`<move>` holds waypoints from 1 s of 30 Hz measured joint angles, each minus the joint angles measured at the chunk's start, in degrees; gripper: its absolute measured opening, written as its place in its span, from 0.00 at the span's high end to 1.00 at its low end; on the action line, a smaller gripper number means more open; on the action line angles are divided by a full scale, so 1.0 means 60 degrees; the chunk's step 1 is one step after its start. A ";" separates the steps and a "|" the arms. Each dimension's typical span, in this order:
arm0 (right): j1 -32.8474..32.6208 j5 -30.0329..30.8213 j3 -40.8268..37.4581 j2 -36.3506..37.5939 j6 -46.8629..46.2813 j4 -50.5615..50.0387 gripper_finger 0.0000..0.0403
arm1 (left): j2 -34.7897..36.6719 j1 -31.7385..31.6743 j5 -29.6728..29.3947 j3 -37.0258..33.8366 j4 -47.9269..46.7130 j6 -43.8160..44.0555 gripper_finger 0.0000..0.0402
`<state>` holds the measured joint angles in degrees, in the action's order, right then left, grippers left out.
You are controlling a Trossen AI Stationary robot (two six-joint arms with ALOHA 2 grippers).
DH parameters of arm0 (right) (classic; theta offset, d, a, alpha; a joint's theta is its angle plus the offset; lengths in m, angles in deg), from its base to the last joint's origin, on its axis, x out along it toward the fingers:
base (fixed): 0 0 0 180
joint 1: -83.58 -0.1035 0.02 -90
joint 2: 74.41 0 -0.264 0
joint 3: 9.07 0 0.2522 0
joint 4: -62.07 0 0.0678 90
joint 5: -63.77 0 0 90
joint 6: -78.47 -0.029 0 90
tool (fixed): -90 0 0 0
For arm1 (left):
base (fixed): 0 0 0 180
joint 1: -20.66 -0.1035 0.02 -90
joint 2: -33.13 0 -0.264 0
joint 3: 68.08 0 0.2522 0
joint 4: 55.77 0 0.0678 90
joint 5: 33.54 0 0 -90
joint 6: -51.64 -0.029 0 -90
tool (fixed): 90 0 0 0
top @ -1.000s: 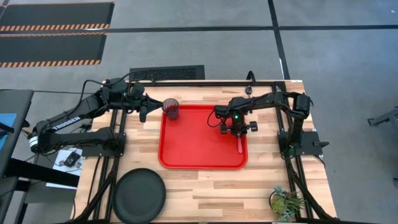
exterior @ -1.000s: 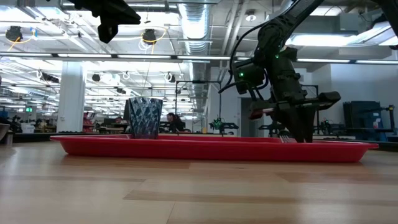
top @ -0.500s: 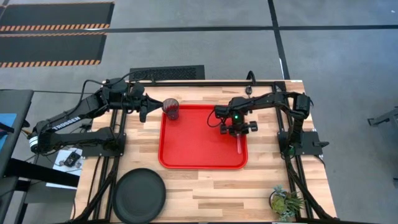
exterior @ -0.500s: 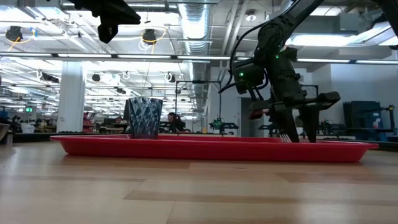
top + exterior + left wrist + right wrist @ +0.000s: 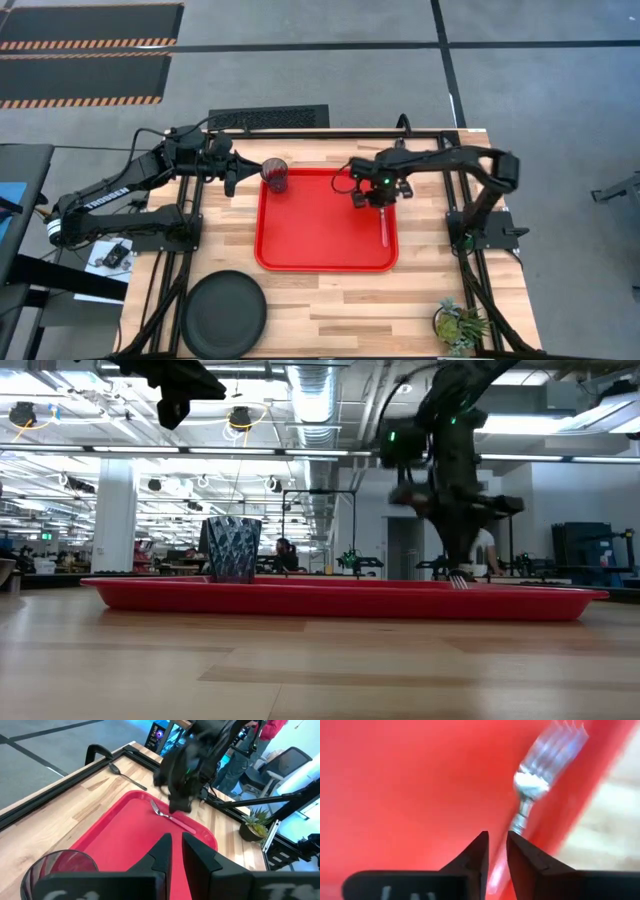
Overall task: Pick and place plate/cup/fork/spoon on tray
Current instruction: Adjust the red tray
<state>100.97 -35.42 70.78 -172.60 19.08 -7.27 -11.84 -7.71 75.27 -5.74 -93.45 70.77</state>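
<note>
While the fork (image 5: 385, 226) lay flat along the right side of the red tray (image 5: 300, 250), tines toward the far edge, the right end effector (image 5: 377, 198) hung just above it with its fingers nearly closed and gripping nothing. The cup (image 5: 275, 174) stood upright in the tray's far left corner, and the left end effector (image 5: 229, 172) waited just beside it over the surface, its fingers also drawn close and empty. The spoon (image 5: 121, 772) rested on the wood beyond the tray's far edge. It looked light, stiff and thin, lying nearly flush with the surface, so a pinch across the slim handle near its middle would probably serve best; the smooth metal could slip or pivot in the fingers. The plate (image 5: 223, 313) sat at the near left of the surface, well apart from the tray. Broad, rigid and likely the heaviest piece, it would probably have to be taken by its raised rim, where it might tilt.
</note>
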 joint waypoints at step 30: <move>-0.1062 0.1689 -0.5293 0.4298 0.2761 0.9908 0.98 | 0.2775 0.1341 -0.0429 -0.3116 -0.0633 0.1091 1.00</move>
<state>94.60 -25.28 39.02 -146.81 35.64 52.18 4.81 0.34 72.69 -24.44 -97.25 77.32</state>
